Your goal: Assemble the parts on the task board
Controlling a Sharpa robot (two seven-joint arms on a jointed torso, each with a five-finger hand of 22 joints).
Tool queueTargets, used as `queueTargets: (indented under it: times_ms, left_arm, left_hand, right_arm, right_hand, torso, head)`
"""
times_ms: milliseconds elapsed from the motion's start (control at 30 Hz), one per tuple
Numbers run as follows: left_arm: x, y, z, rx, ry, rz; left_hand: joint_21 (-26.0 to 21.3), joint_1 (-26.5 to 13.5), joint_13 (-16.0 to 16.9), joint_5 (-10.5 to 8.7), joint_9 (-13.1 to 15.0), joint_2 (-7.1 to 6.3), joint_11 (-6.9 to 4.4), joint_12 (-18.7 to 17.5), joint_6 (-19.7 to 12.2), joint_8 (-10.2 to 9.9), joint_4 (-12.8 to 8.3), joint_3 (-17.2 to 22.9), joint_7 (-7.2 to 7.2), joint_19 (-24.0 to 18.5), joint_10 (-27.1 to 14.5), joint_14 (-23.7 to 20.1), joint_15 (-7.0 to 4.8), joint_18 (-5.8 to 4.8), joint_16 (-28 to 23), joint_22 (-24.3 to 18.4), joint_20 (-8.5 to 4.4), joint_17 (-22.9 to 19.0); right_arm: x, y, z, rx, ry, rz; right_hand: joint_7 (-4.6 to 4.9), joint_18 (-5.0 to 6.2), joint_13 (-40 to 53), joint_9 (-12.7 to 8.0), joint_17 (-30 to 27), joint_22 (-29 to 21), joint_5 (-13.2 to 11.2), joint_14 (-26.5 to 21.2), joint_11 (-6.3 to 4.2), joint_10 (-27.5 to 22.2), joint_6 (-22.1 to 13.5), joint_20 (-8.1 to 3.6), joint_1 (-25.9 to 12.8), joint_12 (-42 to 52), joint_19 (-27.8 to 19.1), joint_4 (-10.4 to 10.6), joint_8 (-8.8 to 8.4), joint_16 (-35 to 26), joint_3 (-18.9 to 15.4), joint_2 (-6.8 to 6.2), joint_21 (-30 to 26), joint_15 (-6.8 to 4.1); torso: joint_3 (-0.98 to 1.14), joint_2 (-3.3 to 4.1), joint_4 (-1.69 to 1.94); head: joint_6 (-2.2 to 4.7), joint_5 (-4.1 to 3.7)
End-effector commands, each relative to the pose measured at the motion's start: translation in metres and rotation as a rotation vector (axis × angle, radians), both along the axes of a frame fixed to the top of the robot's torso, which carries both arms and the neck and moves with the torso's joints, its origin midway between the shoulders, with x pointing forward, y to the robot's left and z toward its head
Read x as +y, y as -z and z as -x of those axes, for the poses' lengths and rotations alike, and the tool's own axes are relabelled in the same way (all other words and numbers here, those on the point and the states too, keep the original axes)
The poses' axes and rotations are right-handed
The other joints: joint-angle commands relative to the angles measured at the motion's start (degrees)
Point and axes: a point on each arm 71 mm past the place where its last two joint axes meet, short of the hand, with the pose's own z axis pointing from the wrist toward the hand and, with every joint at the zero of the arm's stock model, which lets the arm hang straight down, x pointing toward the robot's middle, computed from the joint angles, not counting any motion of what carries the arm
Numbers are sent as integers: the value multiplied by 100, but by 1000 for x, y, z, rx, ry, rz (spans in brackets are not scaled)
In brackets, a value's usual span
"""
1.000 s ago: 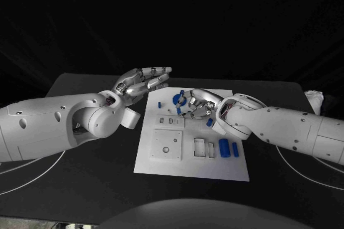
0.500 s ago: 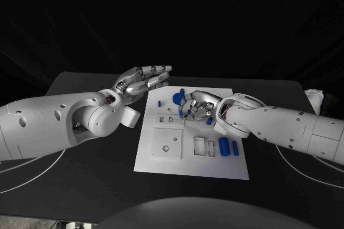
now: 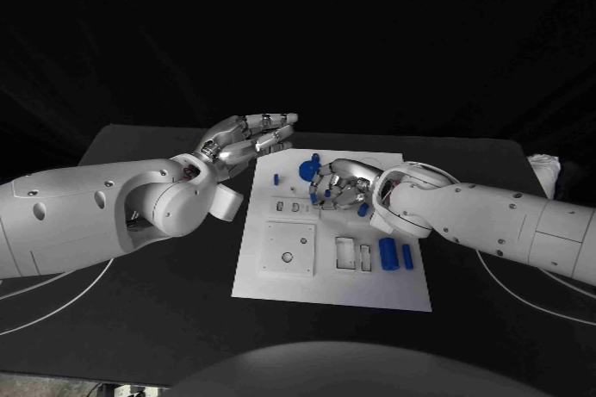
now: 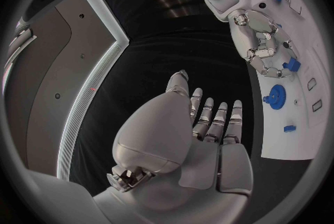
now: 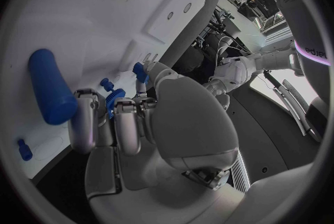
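Task board [image 3: 280,285]: white plate mid-worktop, blue parts lying on it, among them a gear [image 3: 308,168] and two cylinders [image 3: 388,255]. Right robot hand [image 3: 342,183] curls down beside the gear, contents undeterminable; left robot hand [image 3: 249,139] hovers released off the board's far corner. Risk: curled fingers nudging neighbouring parts askew.

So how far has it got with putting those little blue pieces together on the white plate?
Early days, it seems. The right hand is curled over the far end of the task board, working at a small blue part beside the blue gear. The left hand hovers open off the board's edge, holding nothing. Two blue cylinders lie loose on the board, and several recesses stand empty.
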Motion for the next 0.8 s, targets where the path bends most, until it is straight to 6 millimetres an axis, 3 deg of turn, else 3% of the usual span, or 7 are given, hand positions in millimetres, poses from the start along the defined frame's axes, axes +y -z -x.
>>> queueTargets:
  times_ms: [33,400,600,800]
  left_arm:
    - [-2,-1,1,-3,14,12]
    - [-3,-1,0,-3,17,12]
    - [-3,-1,0,-2,16,11]
    - [-2,-1,0,-1,16,11]
  left_hand:
    - [19,52,8,31,6,21,16,24,11,37,7,36,20,39,36,29,-7,-105,26,4,-20,9]
    - [19,52,8,31,6,21,16,24,11,37,7,36,20,39,36,29,-7,-105,26,4,-20,9]
    - [19,52,8,31,6,21,16,24,11,37,7,36,20,39,36,29,-7,-105,26,4,-20,9]
    - [19,52,8,31,6,21,16,24,11,37,7,36,20,39,36,29,-7,-105,26,4,-20,9]
  right_arm:
    - [2,2,1,12,-20,18]
    - [5,3,2,23,-25,26]
    - [5,4,2,27,-27,34]
    - [6,5,2,31,-27,44]
  right_hand:
    - [0,100,1127,-6,1100,1087,-21,351,27,145,31,-8,5,-29,-29,-15,-37,-20,-21,-23,-35,46]
    - [-7,106,1110,-31,1081,1079,-84,336,18,121,20,-7,-6,-42,-49,-28,-87,-30,-35,-29,-61,42]
    - [-19,111,1098,-61,1068,1074,-377,325,11,104,21,-10,-43,-50,-66,-49,-157,-37,-94,-20,-89,34]
    - [-22,116,1086,-72,1055,1068,-490,316,6,89,3,-12,-51,-57,-82,-65,-186,-43,-127,-28,-112,33]
  torso:
    - [1,2,0]
    - [-1,0,-2]
    - [0,1,-3]
    - [1,0,-2]
  head:
    - [-3,7]
    - [-22,3]
    - [-34,4]
    - [-45,3]
